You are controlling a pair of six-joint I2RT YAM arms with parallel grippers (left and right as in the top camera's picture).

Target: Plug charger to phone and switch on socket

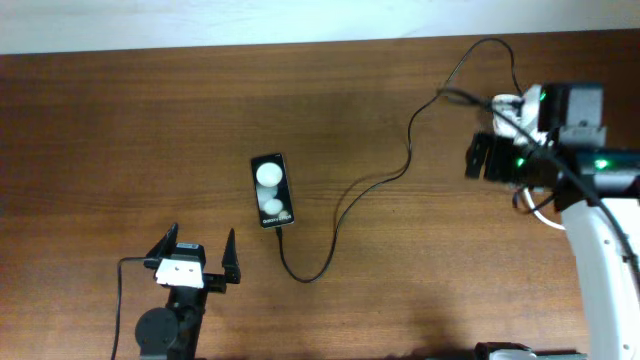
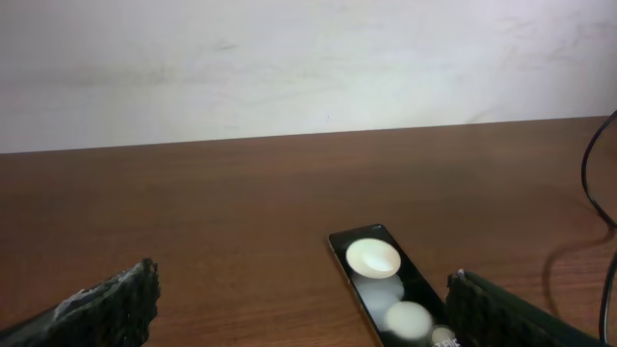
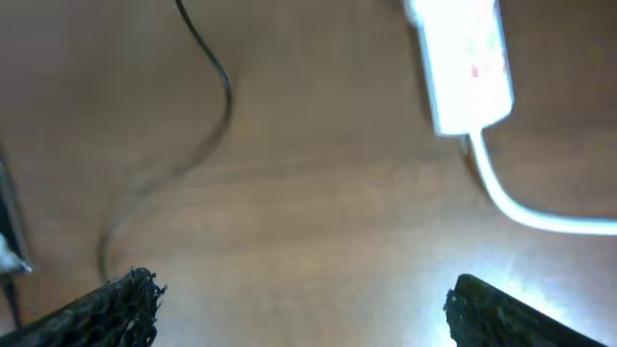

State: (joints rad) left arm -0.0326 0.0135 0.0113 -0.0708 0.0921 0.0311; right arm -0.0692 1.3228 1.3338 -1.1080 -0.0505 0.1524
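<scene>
While both pairs of jaws gape empty, the left gripper (image 1: 200, 241) just beside the phone (image 1: 273, 189) and the right gripper (image 3: 304, 304) over the socket (image 3: 468, 58) well away from it, the charger (image 1: 345, 200) tip seems already seated in the phone's end, so pressing the socket's switch looks next.

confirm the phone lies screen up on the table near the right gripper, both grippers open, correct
Not quite: the phone lies screen up on the table near the left gripper, not the right gripper, as the overhead view shows. Both grippers are open.
</scene>
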